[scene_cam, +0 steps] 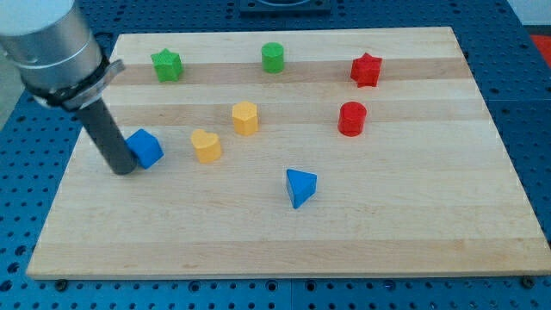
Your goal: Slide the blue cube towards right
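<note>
The blue cube (pixel 145 147) lies on the wooden board (pixel 284 232) at the view's left. My tip (pixel 123 170) rests on the board just left of the cube and slightly below it, touching or nearly touching its left side. The dark rod rises from the tip up and to the left into the grey arm body at the view's top left.
A yellow heart (pixel 207 145) and a yellow hexagon (pixel 245 117) lie right of the cube. A blue triangle (pixel 300 187) is at lower centre. A green star (pixel 166 65), green cylinder (pixel 273 57), red star (pixel 366 70) and red cylinder (pixel 352 118) sit farther up.
</note>
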